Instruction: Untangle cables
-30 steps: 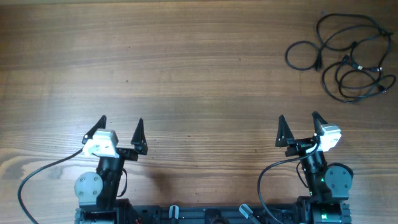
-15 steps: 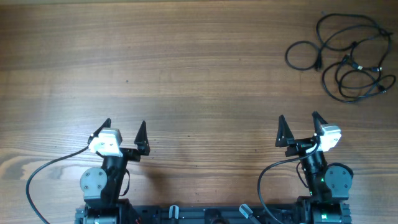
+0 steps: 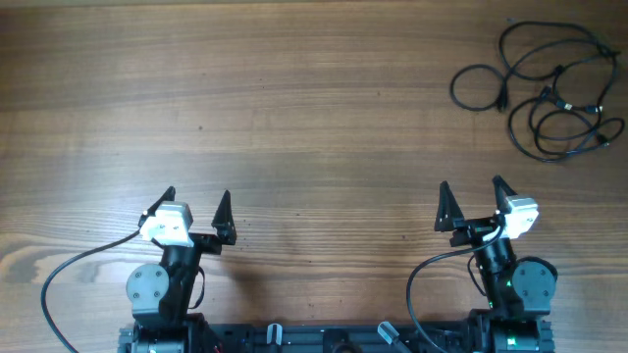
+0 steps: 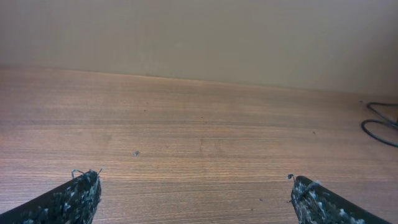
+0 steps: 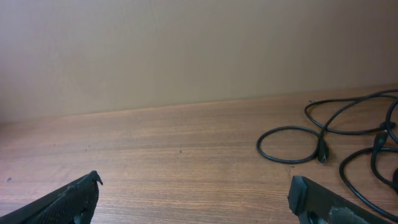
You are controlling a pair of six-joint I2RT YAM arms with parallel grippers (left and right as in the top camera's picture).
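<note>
Only a small shift was logged: the left end effector was nudged slightly rightward and lower in the frame, then parked. The right end effector was not moved. Both are spread wide, nothing grasped. The cables lie untouched, tangled at the counter's upper right, so untangling is judged not yet started.

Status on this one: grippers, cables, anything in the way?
Left gripper open, empty. Right gripper open, empty. Cables tangled at far right corner, untouched. Nothing between right gripper and cables.
</note>
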